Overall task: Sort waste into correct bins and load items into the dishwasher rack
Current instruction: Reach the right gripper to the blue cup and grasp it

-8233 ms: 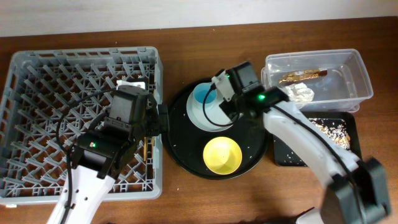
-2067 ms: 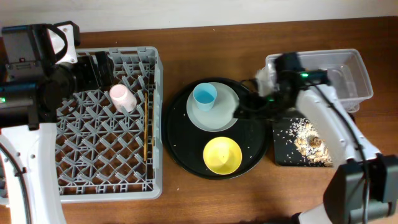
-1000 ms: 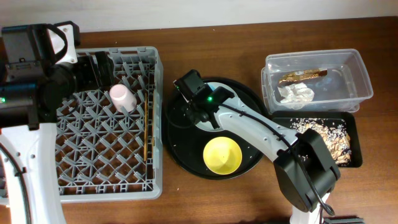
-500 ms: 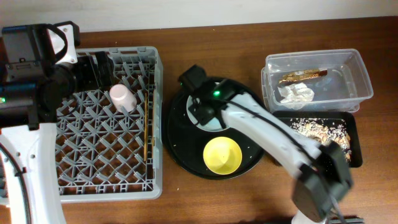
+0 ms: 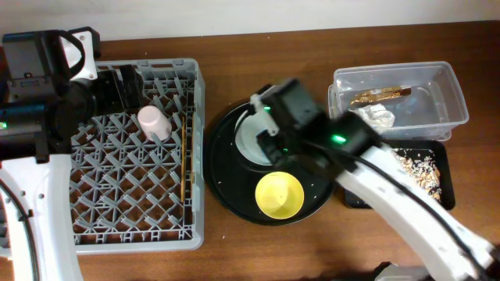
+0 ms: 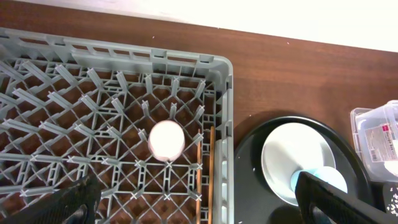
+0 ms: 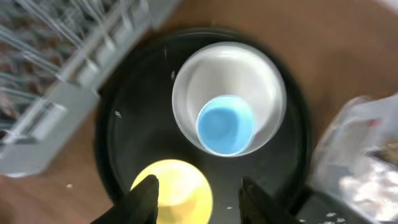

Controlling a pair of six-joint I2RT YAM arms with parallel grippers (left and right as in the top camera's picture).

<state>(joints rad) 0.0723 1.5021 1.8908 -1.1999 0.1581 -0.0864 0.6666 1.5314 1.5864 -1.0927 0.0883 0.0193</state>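
Your right gripper (image 7: 199, 186) has gone up from the plate (image 7: 229, 74). Its jaws are spread, with nothing in them. The blue cup (image 7: 225, 132) sits on the plate at the far edge of the round tray (image 5: 226, 187), and the bowl (image 5: 280, 194) is at its near edge. Your left gripper (image 6: 196, 186) hangs wide open over the rack (image 5: 47, 226). The pink cup (image 5: 154, 122) and chopsticks (image 5: 184, 156) are by the rack's right edge.
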